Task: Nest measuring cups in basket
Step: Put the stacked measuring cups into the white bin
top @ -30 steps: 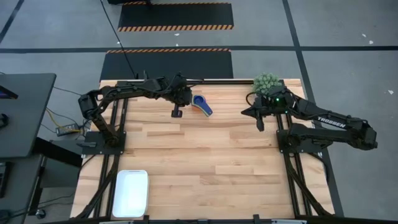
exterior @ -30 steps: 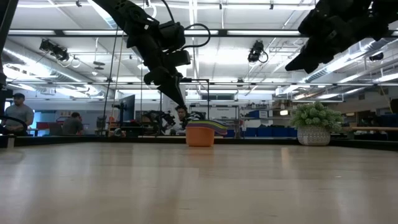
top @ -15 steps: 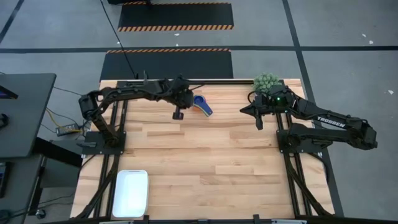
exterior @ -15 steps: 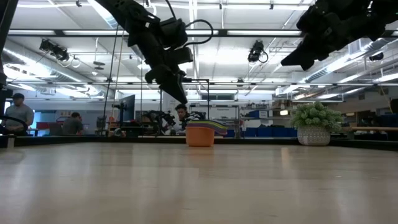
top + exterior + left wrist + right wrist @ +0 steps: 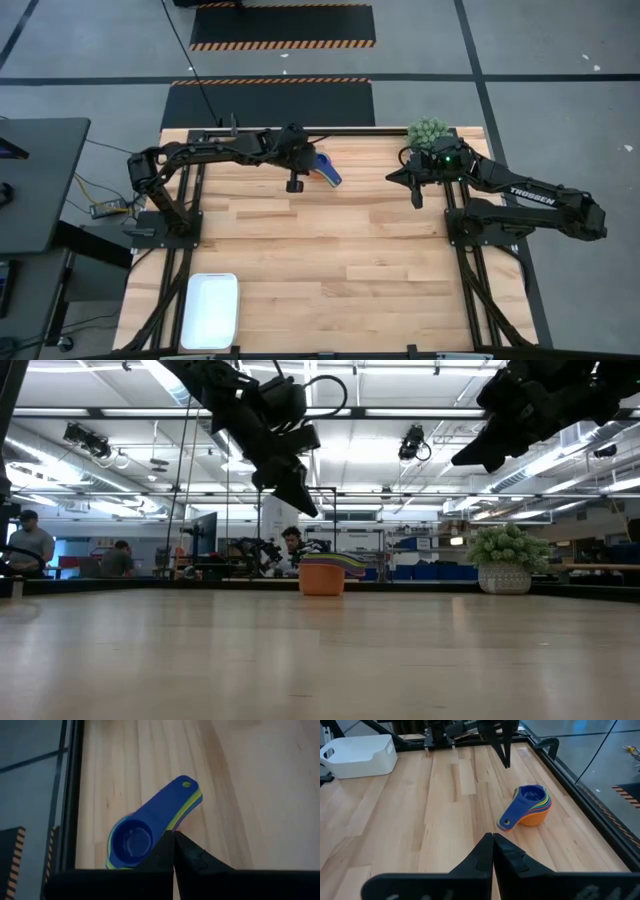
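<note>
The measuring cups (image 5: pixel 325 168) sit nested in one stack on the table near its far edge, blue on top and orange at the bottom, handles fanned. They also show in the left wrist view (image 5: pixel 150 822), the right wrist view (image 5: pixel 529 809) and the low view (image 5: pixel 322 574). My left gripper (image 5: pixel 293 185) hangs shut and empty above the table just left of the stack, its fingertips meeting in its wrist view (image 5: pixel 173 840). My right gripper (image 5: pixel 417 198) is shut and empty in the air at the far right (image 5: pixel 492 840). The white basket (image 5: pixel 210 310) rests on the near left corner.
A small green spiky potted plant (image 5: pixel 428 132) stands at the far right corner, close to my right arm. The dark rail of the table's far edge (image 5: pixel 370 129) runs behind the cups. Bare wood (image 5: pixel 330 260) lies between the cups and the basket.
My left gripper has moved toward the table's right edge, closer to the stack of cups, staying shut and above the table. The cups have not moved.
</note>
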Action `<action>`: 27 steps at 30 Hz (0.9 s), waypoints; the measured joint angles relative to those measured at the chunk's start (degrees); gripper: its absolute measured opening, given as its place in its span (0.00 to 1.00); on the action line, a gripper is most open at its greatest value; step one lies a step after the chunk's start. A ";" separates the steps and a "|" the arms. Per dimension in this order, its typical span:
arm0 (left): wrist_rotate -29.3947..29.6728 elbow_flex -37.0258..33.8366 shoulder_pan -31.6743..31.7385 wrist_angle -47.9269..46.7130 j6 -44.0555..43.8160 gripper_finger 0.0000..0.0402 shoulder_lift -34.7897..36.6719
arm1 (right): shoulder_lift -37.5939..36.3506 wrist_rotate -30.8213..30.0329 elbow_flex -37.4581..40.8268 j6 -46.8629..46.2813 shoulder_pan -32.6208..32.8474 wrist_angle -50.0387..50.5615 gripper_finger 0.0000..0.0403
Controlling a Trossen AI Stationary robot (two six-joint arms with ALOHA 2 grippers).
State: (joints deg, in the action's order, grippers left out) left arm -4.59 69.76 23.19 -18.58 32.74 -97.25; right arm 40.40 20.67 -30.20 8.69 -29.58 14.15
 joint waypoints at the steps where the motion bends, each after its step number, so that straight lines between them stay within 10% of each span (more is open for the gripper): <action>1: 0.40 0.00 -0.01 -0.04 -1.19 0.01 0.00 | 0.00 0.00 0.00 0.00 0.00 0.00 0.04; 27: 3.12 0.00 -0.50 -1.04 -14.18 0.01 -0.02 | 0.00 0.00 0.00 0.01 0.00 0.02 0.04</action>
State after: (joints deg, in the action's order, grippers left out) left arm -1.47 69.76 22.69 -19.62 18.56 -97.27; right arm 40.40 20.67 -30.20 8.69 -29.58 14.17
